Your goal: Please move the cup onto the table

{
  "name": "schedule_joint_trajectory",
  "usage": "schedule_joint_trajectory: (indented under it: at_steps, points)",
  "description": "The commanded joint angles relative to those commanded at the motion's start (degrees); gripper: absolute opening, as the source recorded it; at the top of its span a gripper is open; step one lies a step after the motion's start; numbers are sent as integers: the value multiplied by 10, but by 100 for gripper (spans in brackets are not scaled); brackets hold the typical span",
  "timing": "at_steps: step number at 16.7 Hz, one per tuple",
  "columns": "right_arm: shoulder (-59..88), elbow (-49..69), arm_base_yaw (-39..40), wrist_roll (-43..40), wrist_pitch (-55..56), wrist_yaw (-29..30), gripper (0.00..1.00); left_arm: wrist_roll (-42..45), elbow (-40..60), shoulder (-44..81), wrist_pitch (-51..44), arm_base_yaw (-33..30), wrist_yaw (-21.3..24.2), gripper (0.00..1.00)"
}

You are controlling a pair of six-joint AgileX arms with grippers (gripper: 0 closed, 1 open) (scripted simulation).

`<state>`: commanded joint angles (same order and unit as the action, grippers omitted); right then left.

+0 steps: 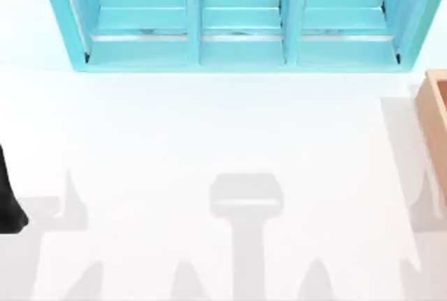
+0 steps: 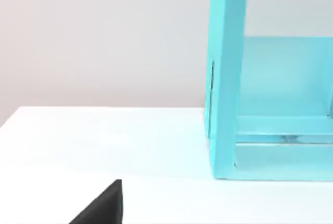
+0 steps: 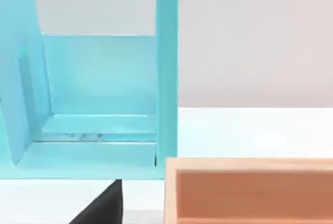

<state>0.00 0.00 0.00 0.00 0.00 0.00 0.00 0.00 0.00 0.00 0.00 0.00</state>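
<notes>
A turquoise shelf (image 1: 241, 18) with 3 bays stands at the far edge. A tan wooden box (image 1: 434, 116) sits at the right edge, near it.

The table (image 1: 209, 133) is a plain, white, smooth flat surface.

A: Surface? White table (image 1: 209, 126), smooth, flat.
B: Resting on it? Turquoise shelf unit (image 1: 241, 49) with three bays, along the far edge. Tan wooden box (image 1: 434, 116) at the right edge, just right of the shelf's end, near it.
</notes>
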Motion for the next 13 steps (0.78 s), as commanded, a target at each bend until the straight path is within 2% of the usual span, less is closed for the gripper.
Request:
schedule_joint_trajectory:
  at_steps: [3, 6, 13]
  points:
    - [6, 6, -3, -3, -6, 0, 100, 0, 0, 0, 0, 0, 0, 100]
    - [61, 57, -29, -27, -56, 1, 100, 0, 0, 0, 0, 0, 0, 100]
    - [377, 325, -111, -108, -323, 0, 100, 0, 0, 0, 0, 0, 0, 100]
